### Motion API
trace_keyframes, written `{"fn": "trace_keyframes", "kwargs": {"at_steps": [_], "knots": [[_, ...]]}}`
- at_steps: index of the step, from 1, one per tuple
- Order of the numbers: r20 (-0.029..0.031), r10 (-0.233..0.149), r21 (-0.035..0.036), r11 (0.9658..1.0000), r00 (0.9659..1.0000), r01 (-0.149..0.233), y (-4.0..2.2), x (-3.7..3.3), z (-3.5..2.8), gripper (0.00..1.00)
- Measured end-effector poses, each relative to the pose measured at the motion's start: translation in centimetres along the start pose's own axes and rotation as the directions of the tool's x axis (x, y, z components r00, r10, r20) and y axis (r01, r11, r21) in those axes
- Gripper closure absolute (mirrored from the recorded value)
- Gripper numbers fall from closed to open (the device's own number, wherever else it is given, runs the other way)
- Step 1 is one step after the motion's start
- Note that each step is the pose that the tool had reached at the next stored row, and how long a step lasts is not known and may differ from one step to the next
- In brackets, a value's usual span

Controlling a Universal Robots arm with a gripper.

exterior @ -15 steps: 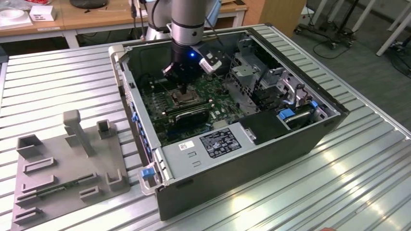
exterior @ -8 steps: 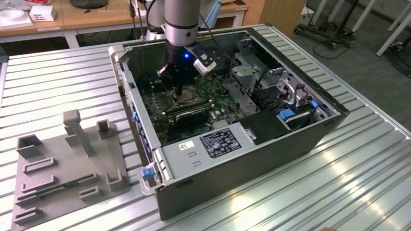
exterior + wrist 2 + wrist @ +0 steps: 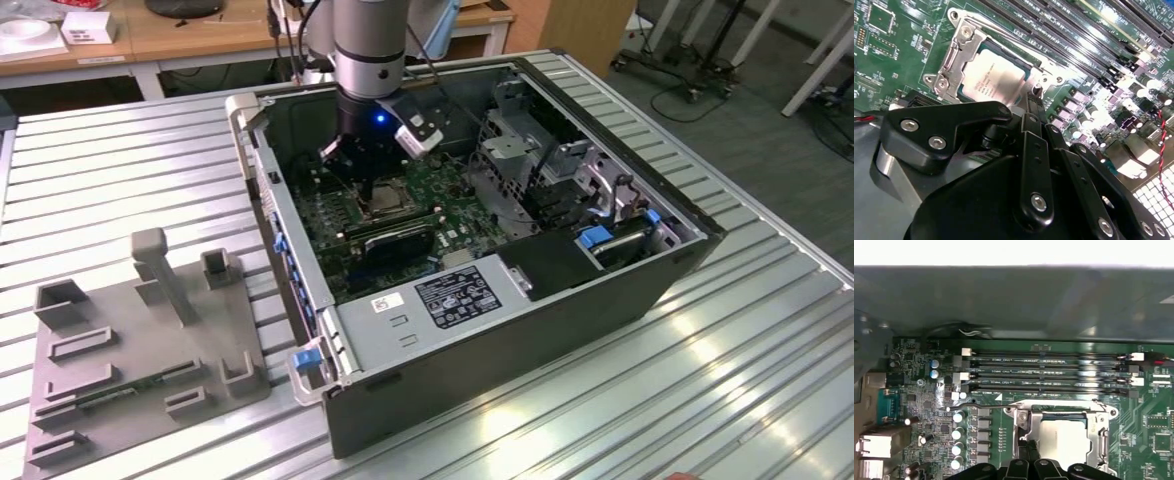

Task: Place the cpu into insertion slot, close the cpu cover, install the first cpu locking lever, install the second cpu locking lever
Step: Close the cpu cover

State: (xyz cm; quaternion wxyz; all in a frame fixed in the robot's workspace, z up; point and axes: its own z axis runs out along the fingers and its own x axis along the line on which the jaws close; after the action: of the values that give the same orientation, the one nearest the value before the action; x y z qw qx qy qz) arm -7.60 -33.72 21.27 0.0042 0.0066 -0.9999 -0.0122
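Gripper (image 3: 1034,100) tip at cpu cover (image 3: 960,60) rim beside cpu (image 3: 996,75)

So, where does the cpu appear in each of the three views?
Exterior view: the cpu inside the open case, at the gripper's tip.
Second wrist view: pale square just beyond the gripper.
First wrist view: grey square between gripper and memory slots.
Shared landmark: the gripper.

Your arm (image 3: 367,45) is a smooth silver-grey tube ending in a black wrist with a blue light (image 3: 379,119). In the exterior view, a pale camera box (image 3: 418,135) sits at the wrist's four o'clock. Your gripper (image 3: 1035,100) is matte black, with angular linkage bars and rounded plates pinned by silver hex-socket screws (image 3: 1038,201).
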Motion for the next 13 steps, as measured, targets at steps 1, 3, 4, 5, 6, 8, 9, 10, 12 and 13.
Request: {"fn": "trace_keyframes", "kwargs": {"at_steps": [1,3,4,5,6,8,9,10,12,13], "knots": [[-0.0001,0.000,0.0000,1.0000,1.0000,0.000,0.00,0.04,0.05,0.89],[-0.0002,-0.001,0.0002,1.0000,1.0000,0.001,-0.01,0.06,0.10,0.89],[-0.0002,-0.001,0.0002,1.0000,1.0000,0.001,-0.01,0.06,0.10,0.89],[-0.0002,-0.001,0.0003,1.0000,1.0000,0.001,-0.01,0.06,0.10,0.89],[-0.0002,-0.001,0.0002,1.0000,1.0000,0.001,0.00,0.06,0.11,0.89],[-0.0001,-0.001,0.0000,1.0000,1.0000,0.001,0.00,0.03,0.11,0.89],[0.0000,-0.001,-0.0001,1.0000,1.0000,0.001,0.00,0.00,0.12,0.89],[0.0001,-0.001,-0.0002,1.0000,1.0000,0.001,0.00,-0.03,0.12,0.89],[-0.0001,-0.001,0.0001,1.0000,1.0000,0.001,-0.01,-0.05,0.11,0.89],[-0.0001,-0.001,0.0000,1.0000,1.0000,0.001,-0.01,-0.07,0.11,0.89]]}}
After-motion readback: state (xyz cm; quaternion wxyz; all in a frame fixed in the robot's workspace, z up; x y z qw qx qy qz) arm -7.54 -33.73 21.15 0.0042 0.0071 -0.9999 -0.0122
